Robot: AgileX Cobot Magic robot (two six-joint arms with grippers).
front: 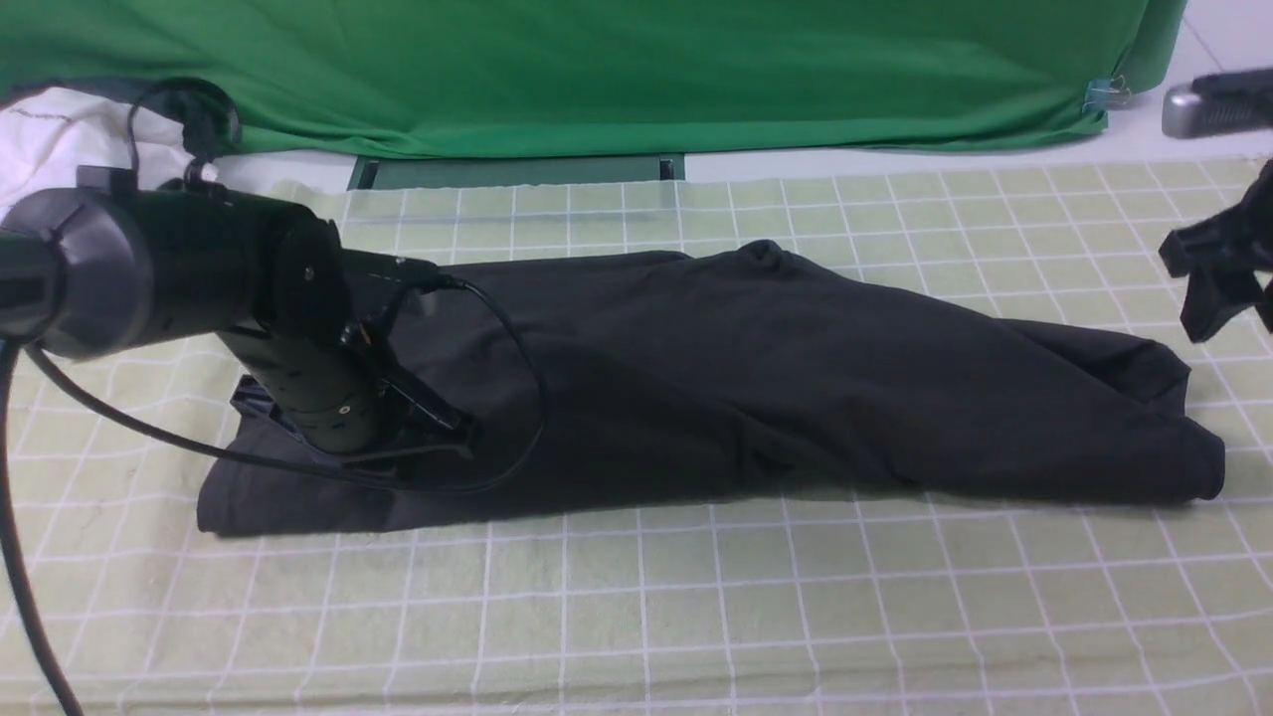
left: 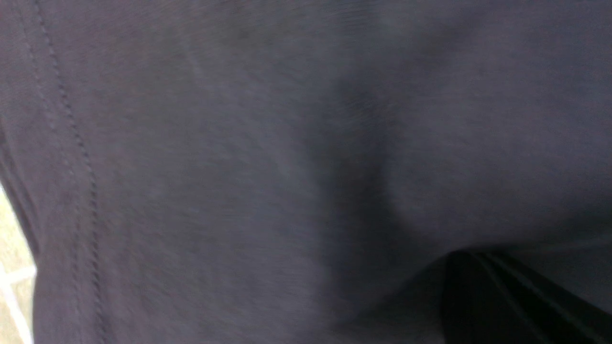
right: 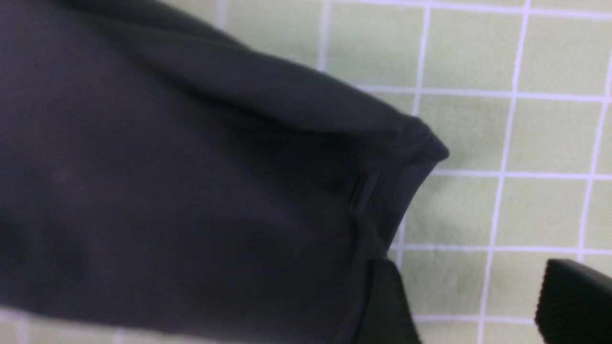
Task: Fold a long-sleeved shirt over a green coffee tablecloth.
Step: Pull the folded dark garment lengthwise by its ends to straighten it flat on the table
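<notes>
The long-sleeved shirt (front: 756, 378) is black and lies folded into a long band across the green coffee tablecloth (front: 696, 617), a pale green cloth with a white grid. My left gripper (front: 438, 433) is pressed down on the shirt's left end and is shut on a pinch of its fabric. The left wrist view is filled by shirt knit (left: 239, 167), with one dark finger (left: 502, 301) at its edge. My right gripper (front: 1218, 288) hangs open just past the shirt's right end. In the right wrist view it (right: 478, 306) has only tablecloth (right: 526, 134) between its fingers, beside the shirt's corner (right: 167, 191).
A plain bright green fabric (front: 597, 70) hangs along the back. A white garment (front: 50, 129) lies at the far left behind my left arm. My grey and black right gripper is at the far right. The left arm's cable (front: 517, 348) loops over the shirt.
</notes>
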